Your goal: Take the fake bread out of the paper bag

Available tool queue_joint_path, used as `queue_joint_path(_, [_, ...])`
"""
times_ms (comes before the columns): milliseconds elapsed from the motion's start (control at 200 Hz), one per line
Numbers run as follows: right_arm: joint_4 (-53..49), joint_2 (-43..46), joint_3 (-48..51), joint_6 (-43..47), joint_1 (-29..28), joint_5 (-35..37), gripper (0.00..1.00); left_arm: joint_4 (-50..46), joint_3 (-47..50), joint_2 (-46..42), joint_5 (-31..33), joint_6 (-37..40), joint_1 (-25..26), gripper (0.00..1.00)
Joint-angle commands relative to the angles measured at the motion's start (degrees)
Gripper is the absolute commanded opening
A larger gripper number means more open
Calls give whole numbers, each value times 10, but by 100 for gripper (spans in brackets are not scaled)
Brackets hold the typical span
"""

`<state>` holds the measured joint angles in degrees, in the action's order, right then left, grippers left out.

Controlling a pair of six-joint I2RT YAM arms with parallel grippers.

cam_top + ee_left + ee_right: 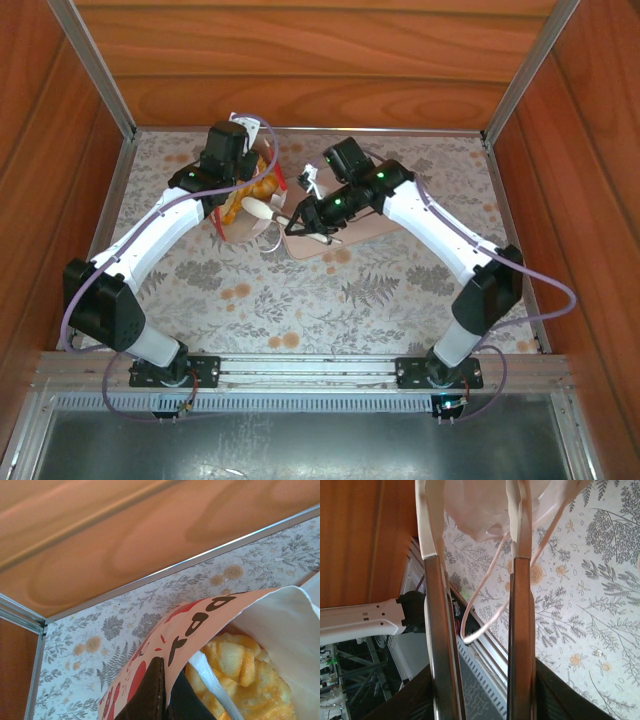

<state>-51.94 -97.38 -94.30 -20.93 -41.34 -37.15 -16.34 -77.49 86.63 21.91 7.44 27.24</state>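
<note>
The paper bag (200, 620), pale with red and black print, leans open, and my left gripper (165, 692) is shut on its rim. Inside lies the fake bread (250, 675), glossy golden-orange, with a white strip across it. From above, the bag (262, 225) sits at the back left of the table, with bread (262, 187) showing in its mouth beside the left gripper (225, 215). My right gripper (480, 690) holds metal tongs (520, 630) whose white-tipped arms stand apart at the bag's white paper (480, 510); a cord handle (485, 605) hangs between them. Nothing is pinched in the tongs.
A flat beige tray (365, 232) lies right of the bag under the right gripper (305, 218). Wooden walls with metal rails (300, 130) close in the floral table on three sides. The left arm (365, 617) crosses the right wrist view.
</note>
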Motion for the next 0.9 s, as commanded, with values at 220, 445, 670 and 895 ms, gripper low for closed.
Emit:
queue_joint_path(220, [-65,-103,-127,11,-6,-11,44,7,-3,-23,-15,-14,4,0])
queue_joint_path(445, [-70,-150,-182,12,-6,8,46,8,-1,-23,-23,-16,4,0])
queue_joint_path(670, [-60,-185,-215,9,-7,11,48,8,-1,-22,-24,-16,4,0])
queue_joint_path(895, [-51,-201,-237,8,-10,28,49,8,-3,-25,-23,-16,4,0])
